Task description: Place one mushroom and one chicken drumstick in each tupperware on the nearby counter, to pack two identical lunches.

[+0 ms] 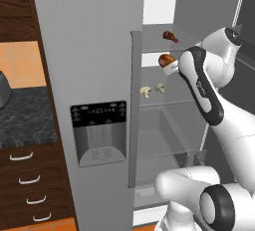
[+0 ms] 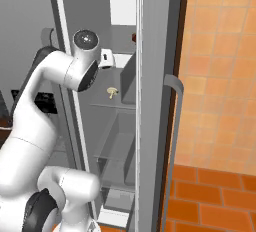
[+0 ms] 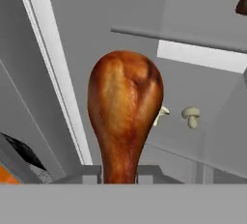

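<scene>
Gripper (image 3: 119, 172) clamped on narrow end of drumstick (image 3: 124, 112); fat end projects straight out past fingertips, long axis in line with gripper. Held drumstick (image 1: 166, 59) sits in front of open fridge (image 1: 87, 41), at height between top shelf and mushroom shelf. Second drumstick (image 1: 170, 36) on shelf above; two mushrooms (image 1: 146, 91) on shelf below. Counter (image 1: 25, 118) lies well left of fridge, beyond closed door. Judgement: next move needs swing left toward counter. Tupperware location cannot tell.
</scene>
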